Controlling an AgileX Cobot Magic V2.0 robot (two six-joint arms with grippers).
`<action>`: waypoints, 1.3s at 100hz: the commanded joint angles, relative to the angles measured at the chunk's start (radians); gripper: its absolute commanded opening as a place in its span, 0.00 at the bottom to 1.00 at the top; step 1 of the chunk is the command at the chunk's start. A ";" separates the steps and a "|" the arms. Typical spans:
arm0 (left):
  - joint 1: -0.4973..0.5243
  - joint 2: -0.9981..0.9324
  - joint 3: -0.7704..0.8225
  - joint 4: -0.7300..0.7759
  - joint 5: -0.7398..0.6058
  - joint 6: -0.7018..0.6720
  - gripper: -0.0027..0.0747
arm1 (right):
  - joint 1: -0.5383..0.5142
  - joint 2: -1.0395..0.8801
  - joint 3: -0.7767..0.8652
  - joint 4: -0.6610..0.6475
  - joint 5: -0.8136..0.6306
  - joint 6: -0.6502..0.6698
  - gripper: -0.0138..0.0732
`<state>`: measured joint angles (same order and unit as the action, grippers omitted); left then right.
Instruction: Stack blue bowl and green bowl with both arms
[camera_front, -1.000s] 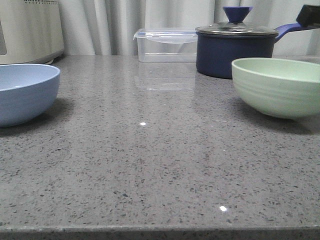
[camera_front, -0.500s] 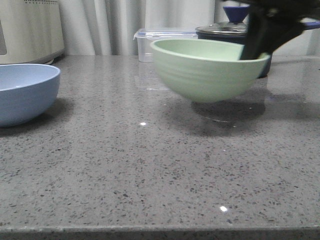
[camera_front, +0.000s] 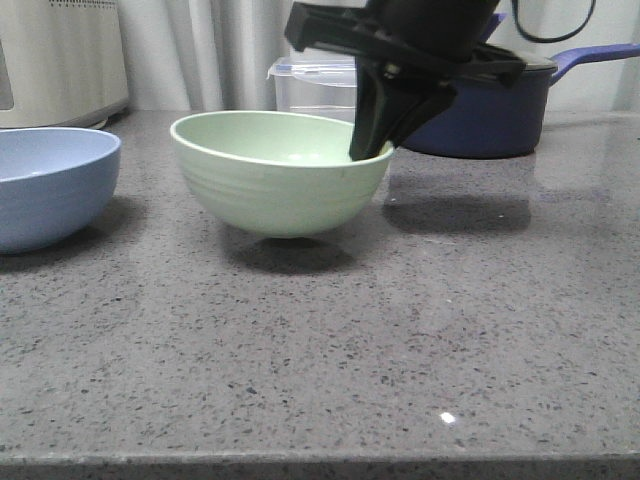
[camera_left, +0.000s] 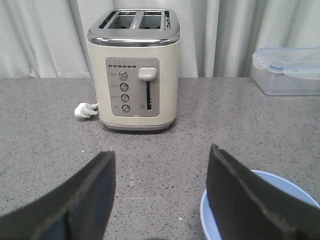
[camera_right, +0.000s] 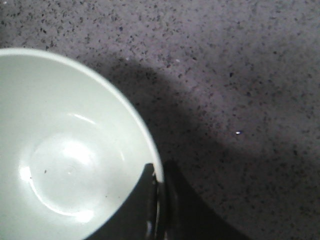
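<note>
While the right gripper (camera_front: 372, 150) pinches the rim of the green bowl (camera_front: 280, 172), the bowl hangs just above the grey speckled counter (camera_front: 400, 330), its dark shadow directly beneath it. Seen from the front, the bowl sits a little left of centre, and the black right arm reaches down to its rim at about 3 o'clock on the bowl. One finger is inside the bowl and the other outside, clenched on the wall; the right wrist view confirms this, showing the pale rim caught between the two dark fingers (camera_right: 150, 200) and the bowl's smooth, glossy inside.

The blue bowl (camera_front: 50, 185) rests on the counter at 9 o'clock from the green bowl, near it but apart, and partly cut off by the frame edge.

From the left wrist view, the left gripper (camera_left: 160, 195) has its jaws spread wide apart, holding nothing. The blue bowl's rim (camera_left: 280, 190) shows just behind the one finger, partly hidden by it. Whether that finger touches the bowl cannot be told.

Behind the green bowl, at 12 o'clock, stands a clear plastic container (camera_front: 315, 90). A dark navy saucepan (camera_front: 490, 110) with a lid sits at about 2 o'clock, partly hidden by the right arm. A cream toaster (camera_left: 132, 70) stands at the back of the counter, before pale curtains (camera_front: 210, 50)
</note>
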<state>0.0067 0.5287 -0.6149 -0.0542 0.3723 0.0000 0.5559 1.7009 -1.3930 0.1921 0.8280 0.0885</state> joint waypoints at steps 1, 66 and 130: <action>0.003 0.008 -0.038 -0.004 -0.082 0.000 0.56 | 0.003 -0.030 -0.039 0.013 -0.047 -0.012 0.07; 0.003 0.008 -0.038 -0.004 -0.082 0.000 0.56 | 0.003 -0.093 -0.026 0.004 -0.060 -0.012 0.42; 0.003 0.008 -0.038 -0.004 -0.082 0.000 0.56 | 0.009 -0.315 0.255 0.017 -0.117 -0.012 0.22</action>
<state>0.0067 0.5287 -0.6149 -0.0542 0.3723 0.0000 0.5597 1.4252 -1.1424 0.1921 0.7730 0.0885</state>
